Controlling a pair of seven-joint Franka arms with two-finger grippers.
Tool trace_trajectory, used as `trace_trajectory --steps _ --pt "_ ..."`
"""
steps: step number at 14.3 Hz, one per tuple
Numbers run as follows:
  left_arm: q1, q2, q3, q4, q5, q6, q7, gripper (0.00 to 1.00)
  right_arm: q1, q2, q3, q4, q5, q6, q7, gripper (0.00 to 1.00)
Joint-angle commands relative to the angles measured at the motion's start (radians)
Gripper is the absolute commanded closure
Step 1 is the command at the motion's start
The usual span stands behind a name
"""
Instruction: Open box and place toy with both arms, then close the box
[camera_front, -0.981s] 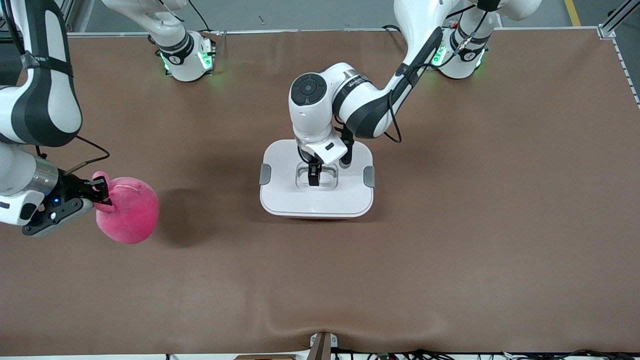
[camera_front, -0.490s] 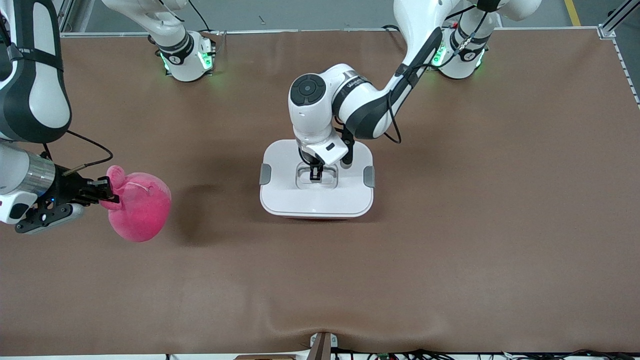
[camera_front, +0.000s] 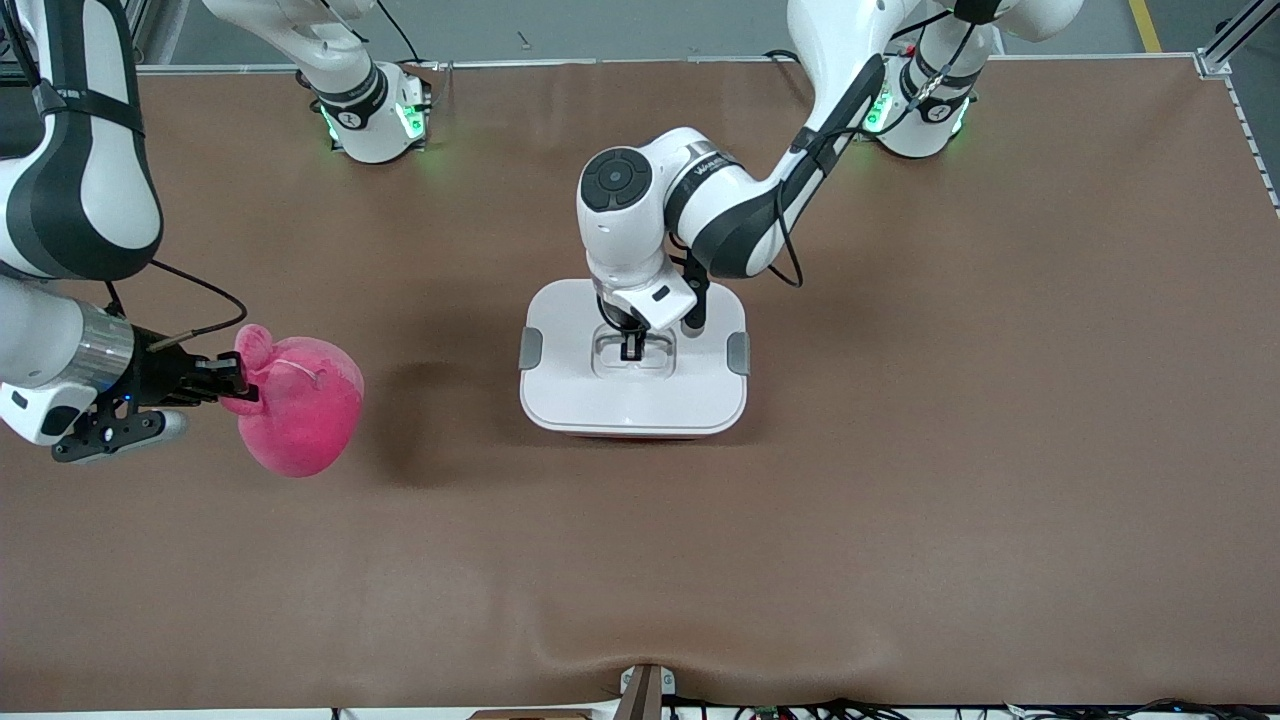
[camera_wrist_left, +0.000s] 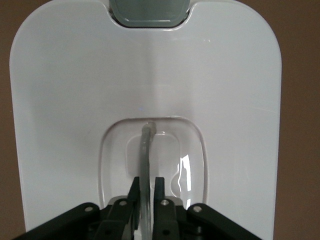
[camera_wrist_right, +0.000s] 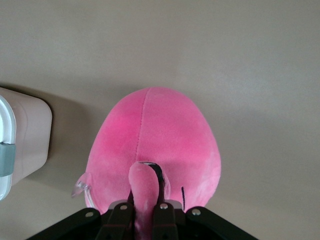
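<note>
The box (camera_front: 632, 400) sits mid-table with its white lid on and a grey clip (camera_front: 530, 347) at each end. My left gripper (camera_front: 632, 346) reaches down into the lid's recess and is shut on the clear handle (camera_wrist_left: 146, 150). My right gripper (camera_front: 238, 387) is shut on a pink nub of the hot-pink plush toy (camera_front: 300, 407) and holds it above the table toward the right arm's end. The right wrist view shows the toy (camera_wrist_right: 155, 145) hanging from my fingers, with a corner of the box (camera_wrist_right: 22, 135) at the edge.
The brown table mat (camera_front: 900, 480) lies bare around the box. The green-lit arm bases (camera_front: 375, 120) stand along the table's edge farthest from the front camera. A small bracket (camera_front: 645, 690) sits at the nearest edge.
My right gripper has carried the toy toward the box and a little away from the front camera. My left gripper has sunk slightly into the lid's recess onto the handle.
</note>
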Motion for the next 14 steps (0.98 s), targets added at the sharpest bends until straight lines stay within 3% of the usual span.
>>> trace_trajectory --steps 1,6,14 --pt "-0.008 0.0 0.007 0.012 0.021 0.0 -0.018 0.91 0.004 0.006 -0.006 0.028 0.015 -0.026 0.017 1.0" --pt "-0.008 -0.003 0.005 0.012 0.022 0.0 -0.017 0.99 0.004 0.006 -0.006 0.028 0.015 -0.028 0.017 1.0" --pt "-0.005 -0.014 0.005 0.014 0.021 -0.002 -0.017 1.0 0.007 0.006 -0.006 0.028 0.015 -0.045 0.019 1.0"
